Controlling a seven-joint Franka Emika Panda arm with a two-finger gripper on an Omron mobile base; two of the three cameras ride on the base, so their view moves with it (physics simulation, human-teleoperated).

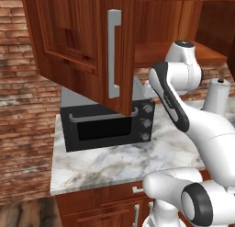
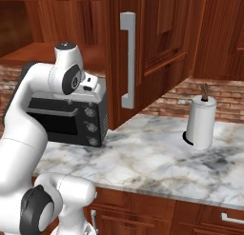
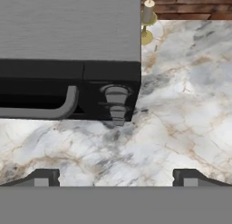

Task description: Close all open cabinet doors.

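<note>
Two tall reddish-brown cabinet doors stand open, swung out over the counter, their long grey bar handles facing me. The second door and its handle show in the right base view. Behind them the cabinet's bare shelf lies exposed. My gripper points down at the counter in front of the toaster oven. Its fingertips stand wide apart, open, with nothing between them. The arm's wrist hovers in front of the oven, between the two doors.
A black toaster oven sits on the marble counter under the open doors. A white paper towel roll stands to the right. A brick wall closes the left side. Drawer fronts run below the counter edge.
</note>
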